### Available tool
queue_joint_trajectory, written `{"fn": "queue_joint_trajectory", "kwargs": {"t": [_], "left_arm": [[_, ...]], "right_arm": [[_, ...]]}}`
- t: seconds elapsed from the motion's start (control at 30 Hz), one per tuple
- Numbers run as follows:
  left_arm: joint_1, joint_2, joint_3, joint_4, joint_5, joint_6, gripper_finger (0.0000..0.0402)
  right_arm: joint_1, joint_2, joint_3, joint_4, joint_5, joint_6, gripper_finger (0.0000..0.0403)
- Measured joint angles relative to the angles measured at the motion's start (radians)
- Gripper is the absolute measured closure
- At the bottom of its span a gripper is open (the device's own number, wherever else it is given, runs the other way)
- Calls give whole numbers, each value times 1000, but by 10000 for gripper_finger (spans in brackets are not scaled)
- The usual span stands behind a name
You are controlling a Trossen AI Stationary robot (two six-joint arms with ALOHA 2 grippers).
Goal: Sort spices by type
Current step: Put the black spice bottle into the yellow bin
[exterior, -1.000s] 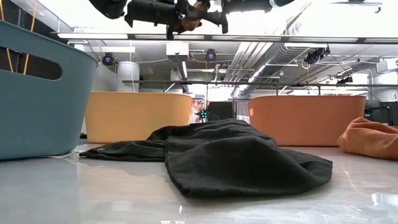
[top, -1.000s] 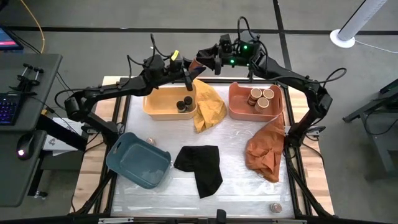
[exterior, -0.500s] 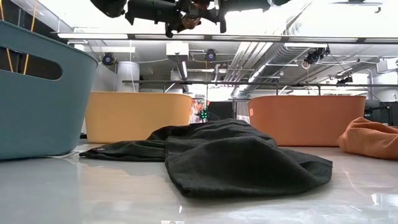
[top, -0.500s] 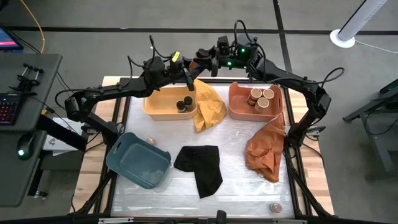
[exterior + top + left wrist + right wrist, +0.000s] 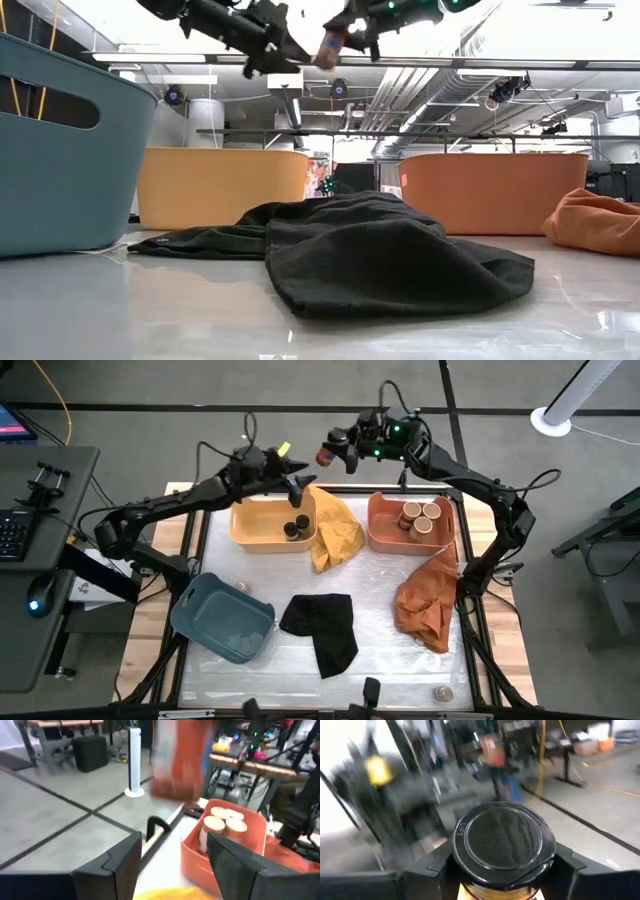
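Right gripper (image 5: 332, 457): raised above the table's far edge, between the two far trays, closed on a black-lidded spice jar (image 5: 503, 841). Its wrist view shows the glossy dark lid filling the space between the two fingers, a tan band below it. High view shows only a small reddish body at the fingertips; low view shows the jar (image 5: 330, 44) hanging tilted near the top of the picture.

Left gripper (image 5: 303, 484): over the far right corner of the yellow tray (image 5: 248, 532), fingers spread, nothing between them. Its wrist view shows both dark fingers (image 5: 112, 865) apart, with a blurred reddish shape ahead.

Yellow tray: two dark-lidded jars (image 5: 296, 526) inside, by its right wall; seen only from above, since the low view shows just the tray's outer wall.

Coral tray (image 5: 381, 536): three tan-lidded jars (image 5: 421, 518) clustered at its right end; also visible in the left wrist view (image 5: 223, 819).

Loose items, high view only: one jar (image 5: 241, 588) on the table beside the blue tray (image 5: 205, 616); one jar (image 5: 442, 693) near the front right corner.

Cloths: yellow cloth (image 5: 338, 530) between the far trays; black cloth (image 5: 324, 625) centre front; rust-orange cloth (image 5: 428, 603) at right.
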Motion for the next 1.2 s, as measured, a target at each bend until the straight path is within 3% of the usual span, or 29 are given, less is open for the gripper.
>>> {"fn": "queue_joint_trajectory", "kwargs": {"t": [0.2,0.37,0.53,0.87,1.2], "left_arm": [[88,-85,0,30,44,12,193],[112,-82,0,63,101,8,193],[64,-41,34,-153,109,88,191],[9,14,255,-448,130,240,141],[2,20,218,-457,133,255,127]], "right_arm": [[50,23,0,-288,96,-271,207],[115,58,0,-331,130,-404,207],[156,80,0,-317,183,-483,207],[162,97,-1,-345,191,-500,207],[143,97,-1,-286,187,-386,207]]}}
